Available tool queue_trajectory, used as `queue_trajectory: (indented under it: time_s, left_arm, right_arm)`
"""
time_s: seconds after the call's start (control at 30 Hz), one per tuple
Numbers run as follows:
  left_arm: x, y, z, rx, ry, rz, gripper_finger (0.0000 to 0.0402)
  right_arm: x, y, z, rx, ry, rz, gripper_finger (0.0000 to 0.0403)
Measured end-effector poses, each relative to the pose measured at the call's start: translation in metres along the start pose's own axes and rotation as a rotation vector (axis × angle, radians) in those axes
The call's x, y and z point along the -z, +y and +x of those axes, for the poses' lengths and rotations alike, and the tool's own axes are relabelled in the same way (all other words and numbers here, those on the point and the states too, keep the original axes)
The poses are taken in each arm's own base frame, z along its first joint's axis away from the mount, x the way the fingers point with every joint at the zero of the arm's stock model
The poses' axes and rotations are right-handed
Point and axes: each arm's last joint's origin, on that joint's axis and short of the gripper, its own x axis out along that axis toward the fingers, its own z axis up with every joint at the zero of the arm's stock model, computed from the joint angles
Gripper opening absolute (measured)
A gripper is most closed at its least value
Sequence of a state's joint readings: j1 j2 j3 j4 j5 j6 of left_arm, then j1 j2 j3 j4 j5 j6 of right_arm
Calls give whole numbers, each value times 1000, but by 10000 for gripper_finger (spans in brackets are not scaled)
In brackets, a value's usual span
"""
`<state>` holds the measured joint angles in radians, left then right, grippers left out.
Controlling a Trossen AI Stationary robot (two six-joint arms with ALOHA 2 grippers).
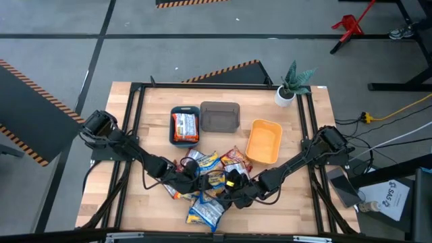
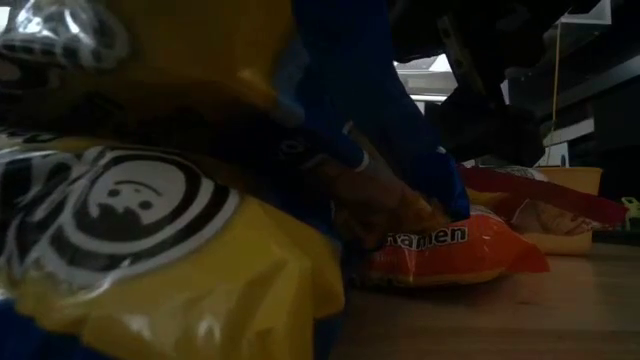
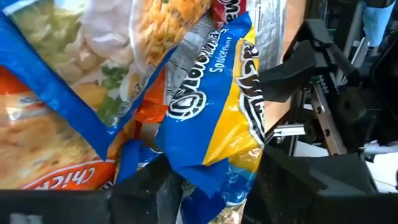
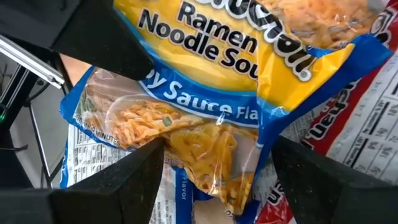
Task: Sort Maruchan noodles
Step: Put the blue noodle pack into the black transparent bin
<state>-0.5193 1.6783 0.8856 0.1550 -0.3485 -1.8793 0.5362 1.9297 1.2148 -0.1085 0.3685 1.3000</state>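
Maruchan noodles (image 1: 206,181) are heaped at the table's near centre. A yellow-and-blue packet (image 4: 211,134) is straddled by the open right gripper (image 1: 233,192); one packet only should be pinched. The left gripper (image 1: 185,177) is spread open likewise.

Left arm reaching in from the table's left edge, left gripper (image 1: 191,173) low near table centre, fingers (image 3: 144,186) parted, right arm stretched in from the right edge, right gripper (image 1: 233,192) low, fingers (image 4: 118,177) spread, 2 grippers close together
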Motion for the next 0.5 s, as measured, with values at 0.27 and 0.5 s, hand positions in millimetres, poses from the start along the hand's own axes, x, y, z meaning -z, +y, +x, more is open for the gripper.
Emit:
queue_trajectory:
  time_s: [0.27, 0.5]
  left_arm:
    - [1, -2, 0, 16, 4, -9, 136]
    - [1, -5, -1, 39, 19, -24, 104]
  right_arm:
    - [0, 0, 0, -1, 2, -29, 278]
    - [-5, 2, -10, -4, 18, -61, 278]
